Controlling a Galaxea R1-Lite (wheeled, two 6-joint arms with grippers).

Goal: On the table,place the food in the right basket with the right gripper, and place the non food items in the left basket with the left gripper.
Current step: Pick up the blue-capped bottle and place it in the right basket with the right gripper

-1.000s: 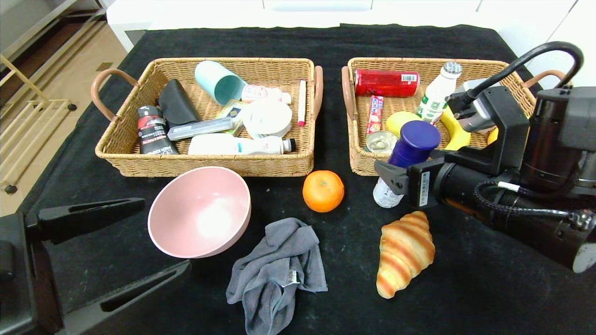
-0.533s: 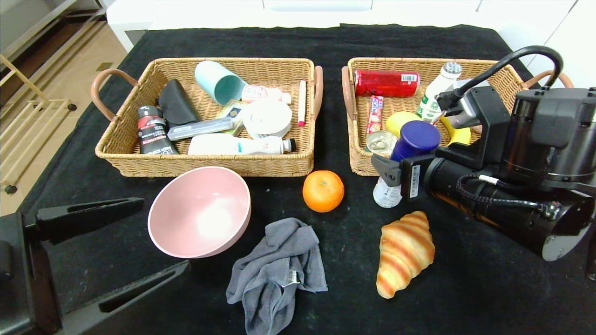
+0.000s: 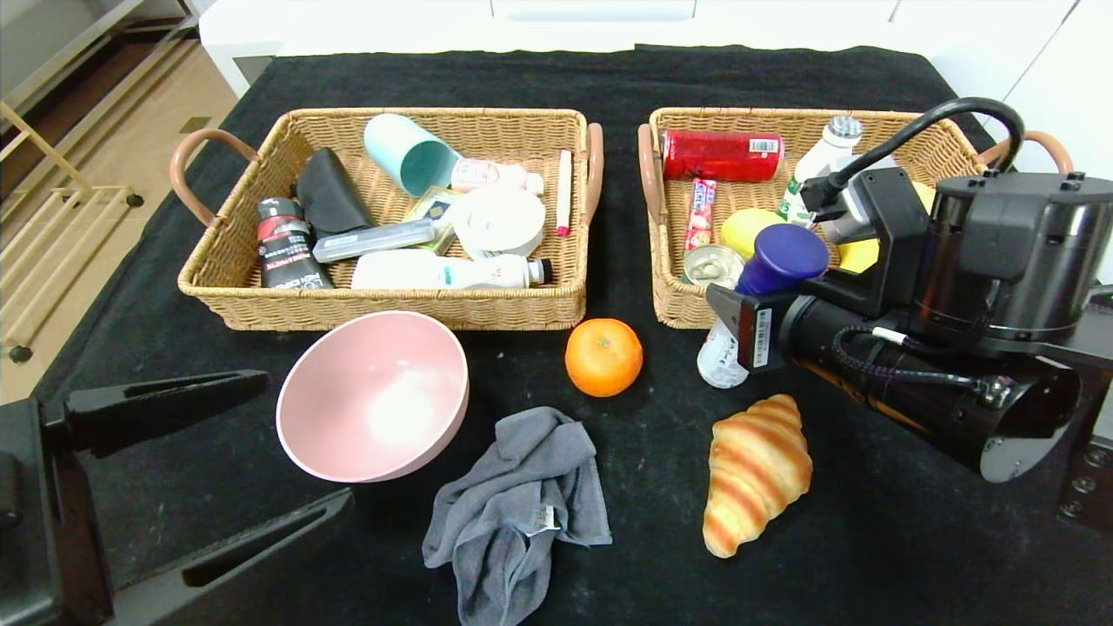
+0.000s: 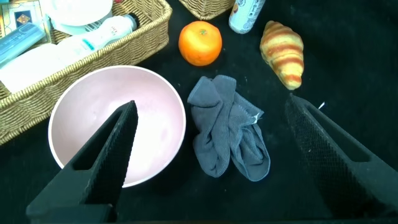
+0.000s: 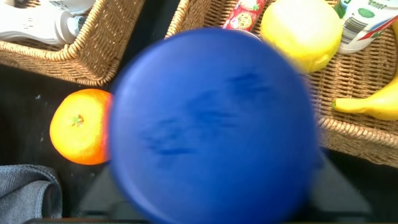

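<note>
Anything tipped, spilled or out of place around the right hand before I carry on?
One thing: the blue-capped bottle at the right hand leans toward the right basket rather than standing upright. Nothing has spilled. The orange and croissant lie undisturbed on the table.

Right end effector (image 3: pixel 739 323) closing on bottle (image 3: pixel 758 300), tilted

1. Bright, even overhead light gives a white glare patch inside the pink bowl (image 3: pixel 374 396).
2. Shadows on the black table (image 3: pixel 869 556) are soft and short.
3. The head view is sharp.
4. In the right wrist view the blue cap (image 5: pixel 214 124) is smeared, out of focus.
</note>
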